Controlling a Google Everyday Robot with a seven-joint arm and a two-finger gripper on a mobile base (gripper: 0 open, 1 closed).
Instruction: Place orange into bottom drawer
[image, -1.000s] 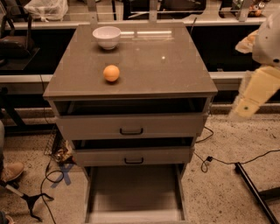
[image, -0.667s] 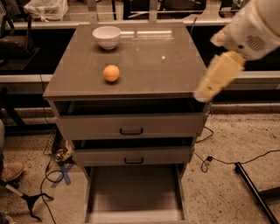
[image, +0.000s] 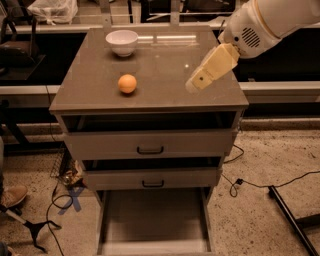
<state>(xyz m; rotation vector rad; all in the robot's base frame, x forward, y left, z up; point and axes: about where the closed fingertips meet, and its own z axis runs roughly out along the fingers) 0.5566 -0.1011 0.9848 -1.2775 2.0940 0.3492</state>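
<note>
claw (image: 196, 84) hangs right of the orange (image: 127, 83), grip state i cannot tell; centre it above the orange before lowering.

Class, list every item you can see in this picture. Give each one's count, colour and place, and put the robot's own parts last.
orange: one, orange, on the cabinet top, left of centre
white bowl: one, white, rear left of the cabinet top
cabinet: one, grey-brown, centre of view
top drawer: one, grey-brown with a black handle, slightly open
middle drawer: one, grey-brown with a black handle, slightly open
bottom drawer: one, grey-brown, pulled well out
plastic bag: one, whitish, far rear left
cables: several, black, on the floor to the right
arm: one, white, entering from the upper right
pincer: one, beige, over the cabinet top's right side, apart from the orange
</note>
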